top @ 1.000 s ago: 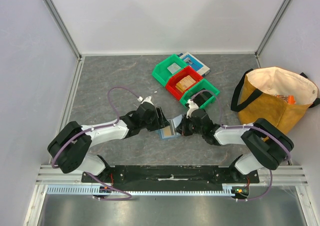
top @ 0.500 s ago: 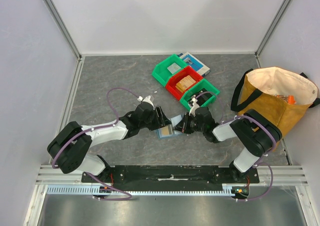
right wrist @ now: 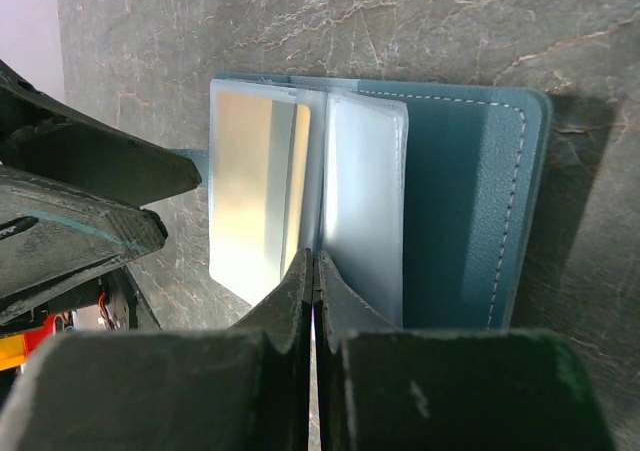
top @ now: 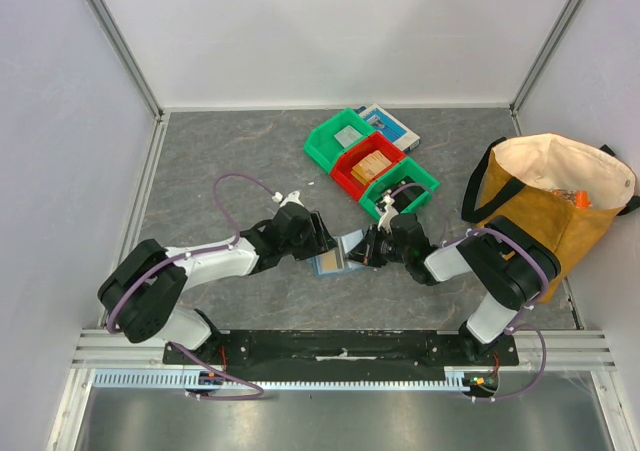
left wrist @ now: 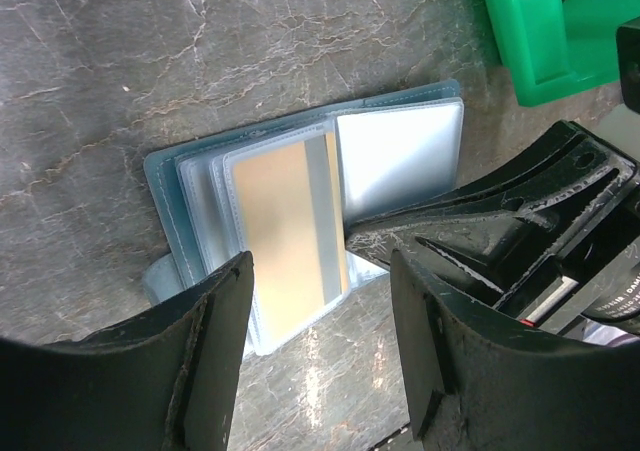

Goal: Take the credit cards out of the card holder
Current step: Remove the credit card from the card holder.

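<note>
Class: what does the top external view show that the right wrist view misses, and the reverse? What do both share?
Only the top external view shows the green bins, red bin, tan bag and both arms. Only the right wrist view shows the card holder's stitched edge and clear sleeves in detail, with the shut right claw at them. Both show the open card holder, the tan card in it and the left claw beside it.

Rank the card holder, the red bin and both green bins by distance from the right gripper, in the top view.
1. card holder, at the right gripper tips.
2. near green bin, just behind.
3. red bin, mid-row.
4. far green bin, back left end.
</note>
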### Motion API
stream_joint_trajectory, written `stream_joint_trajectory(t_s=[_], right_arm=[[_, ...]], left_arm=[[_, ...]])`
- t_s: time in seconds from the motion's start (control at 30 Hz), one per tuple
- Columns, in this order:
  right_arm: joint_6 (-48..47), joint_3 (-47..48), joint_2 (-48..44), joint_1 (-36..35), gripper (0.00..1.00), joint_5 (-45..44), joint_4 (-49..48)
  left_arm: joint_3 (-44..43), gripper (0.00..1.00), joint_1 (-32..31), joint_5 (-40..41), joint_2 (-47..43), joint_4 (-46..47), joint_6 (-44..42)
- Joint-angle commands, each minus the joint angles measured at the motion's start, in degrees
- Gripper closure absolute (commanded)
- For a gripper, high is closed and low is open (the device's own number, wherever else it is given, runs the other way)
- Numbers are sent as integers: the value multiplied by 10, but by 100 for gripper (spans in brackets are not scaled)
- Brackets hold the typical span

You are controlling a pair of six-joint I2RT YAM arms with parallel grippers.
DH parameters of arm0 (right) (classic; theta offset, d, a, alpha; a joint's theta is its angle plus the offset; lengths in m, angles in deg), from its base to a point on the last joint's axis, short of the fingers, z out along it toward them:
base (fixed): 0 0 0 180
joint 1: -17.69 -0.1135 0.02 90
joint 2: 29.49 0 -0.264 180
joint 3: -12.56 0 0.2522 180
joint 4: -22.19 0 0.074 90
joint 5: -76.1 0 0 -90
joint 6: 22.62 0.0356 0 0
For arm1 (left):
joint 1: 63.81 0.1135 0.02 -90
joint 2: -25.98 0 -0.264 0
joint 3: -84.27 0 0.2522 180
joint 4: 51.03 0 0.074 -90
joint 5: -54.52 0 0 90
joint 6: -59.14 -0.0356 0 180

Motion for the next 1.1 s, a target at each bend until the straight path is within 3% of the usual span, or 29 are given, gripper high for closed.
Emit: stream_joint_trajectory(t_s=[0.0,0.77,1.07], right_arm=[[-15,-18,23,-4,100,-6,70],[-15,-19,27,-4,100,1,62],[-13,-18,34,-3,100,9,52]], left_arm=[[-21,37,1,11,12,1,-11],[-28,37,2,-12,31,7,-4],[-19,37,1,-71,21,59,16]])
